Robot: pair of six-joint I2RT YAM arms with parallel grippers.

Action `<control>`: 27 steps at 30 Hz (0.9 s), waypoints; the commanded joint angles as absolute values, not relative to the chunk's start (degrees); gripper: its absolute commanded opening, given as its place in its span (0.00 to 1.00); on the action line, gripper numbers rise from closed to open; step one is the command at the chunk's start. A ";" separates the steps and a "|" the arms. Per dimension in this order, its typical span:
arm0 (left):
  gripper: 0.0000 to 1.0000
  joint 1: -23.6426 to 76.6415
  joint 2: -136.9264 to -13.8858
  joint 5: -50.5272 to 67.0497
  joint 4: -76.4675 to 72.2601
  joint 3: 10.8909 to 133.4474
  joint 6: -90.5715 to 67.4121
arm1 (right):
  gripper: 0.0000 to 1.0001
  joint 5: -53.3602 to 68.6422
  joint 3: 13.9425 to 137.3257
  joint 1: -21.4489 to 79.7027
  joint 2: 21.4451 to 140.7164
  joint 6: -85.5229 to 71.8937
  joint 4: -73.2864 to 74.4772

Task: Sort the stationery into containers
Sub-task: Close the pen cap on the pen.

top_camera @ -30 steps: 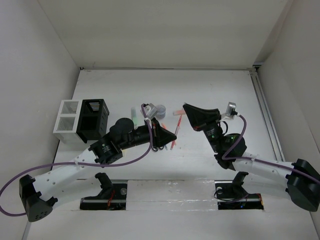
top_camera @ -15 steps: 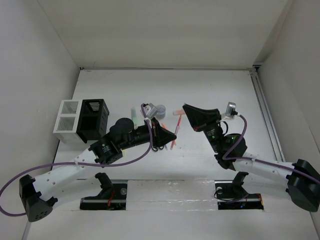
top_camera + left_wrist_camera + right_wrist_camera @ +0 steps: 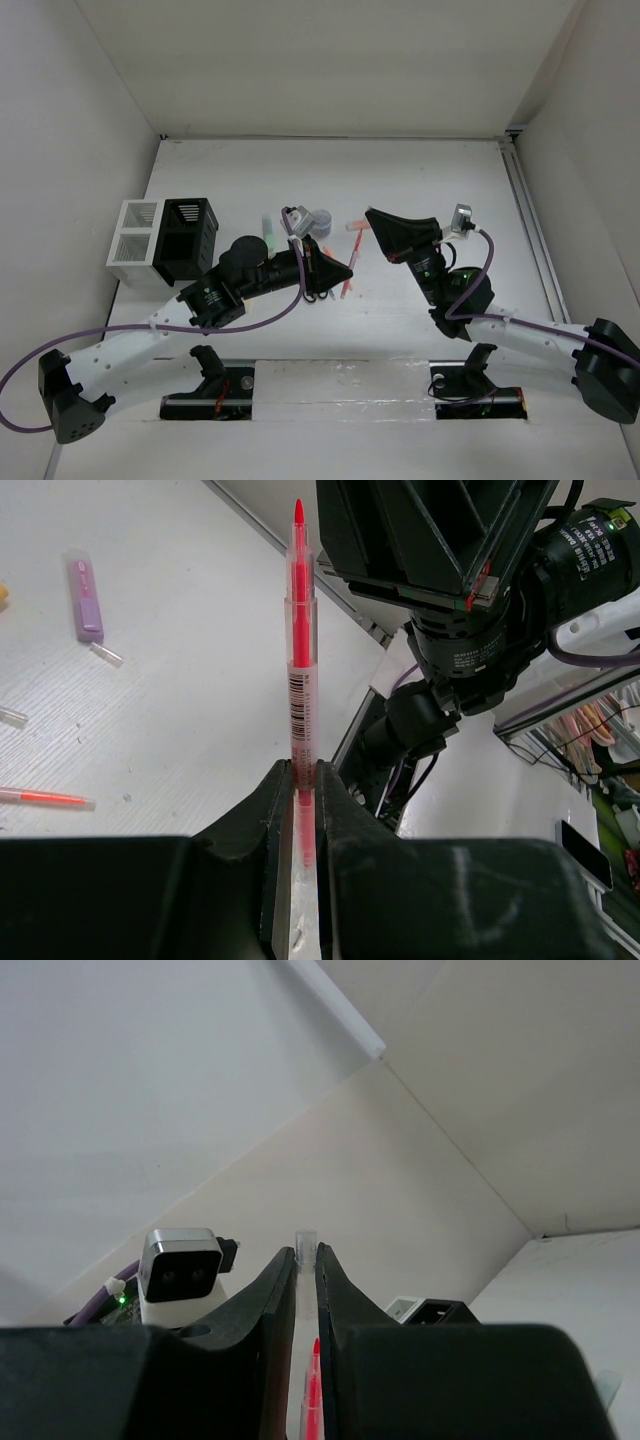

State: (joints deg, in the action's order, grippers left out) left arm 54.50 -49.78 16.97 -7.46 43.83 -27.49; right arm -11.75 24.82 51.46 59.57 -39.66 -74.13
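My left gripper (image 3: 302, 770) is shut on a thin red pen (image 3: 299, 630); its bare tip points up at the right gripper (image 3: 372, 216). In the top view the pen (image 3: 352, 255) crosses the left gripper's fingertips at the middle of the table. My right gripper (image 3: 306, 1257) is shut on a clear pen cap (image 3: 306, 1240), and the pen's red tip (image 3: 314, 1380) shows just behind it. The white container (image 3: 135, 235) and the black container (image 3: 188, 240) stand side by side at the left. A purple highlighter (image 3: 85, 600) and another red pen (image 3: 45, 798) lie on the table.
A green highlighter (image 3: 267, 228) and a small round greyish piece (image 3: 320, 217) lie behind the left gripper. White walls close the table on three sides. A rail (image 3: 530, 235) runs along the right edge.
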 commanded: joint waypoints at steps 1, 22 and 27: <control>0.00 54.23 -49.39 17.75 -9.49 45.35 -26.63 | 0.00 -11.87 25.49 51.94 58.97 -38.76 -95.01; 0.00 54.23 -49.39 17.23 -10.02 46.93 -26.10 | 0.00 -11.87 25.49 51.94 60.64 -39.29 -95.54; 0.00 54.23 -49.92 16.61 -10.02 46.93 -26.10 | 0.00 -11.87 25.49 51.94 60.64 -39.29 -95.54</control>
